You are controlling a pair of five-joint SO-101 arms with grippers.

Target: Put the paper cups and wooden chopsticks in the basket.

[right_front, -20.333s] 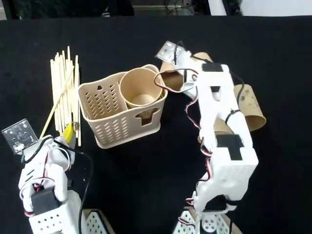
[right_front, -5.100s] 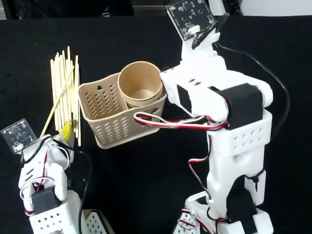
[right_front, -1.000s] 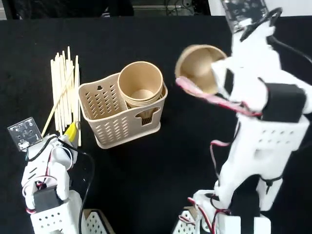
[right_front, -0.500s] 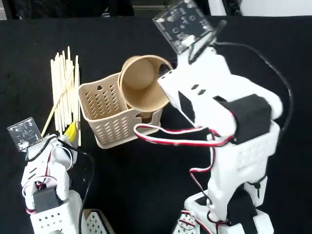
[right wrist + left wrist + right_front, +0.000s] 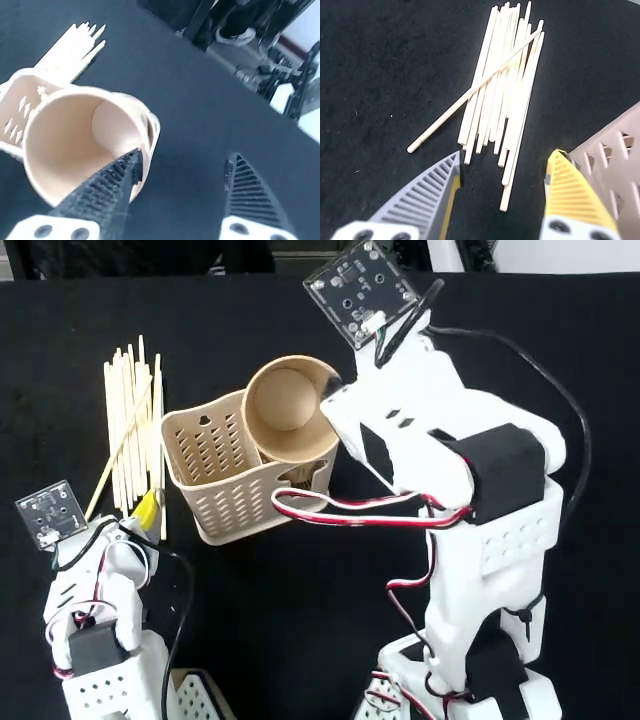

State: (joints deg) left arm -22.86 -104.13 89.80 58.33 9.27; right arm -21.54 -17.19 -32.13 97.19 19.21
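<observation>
One paper cup (image 5: 65, 135) leans with its wall between the open right fingers (image 5: 110, 185).

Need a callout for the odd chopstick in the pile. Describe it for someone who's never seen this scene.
On the black table, find the beige perforated basket; a bundle of wooden chopsticks lies on the cloth beside it. The stray chopstick is the one lying slantwise across that bundle, while the others run roughly parallel.
</observation>
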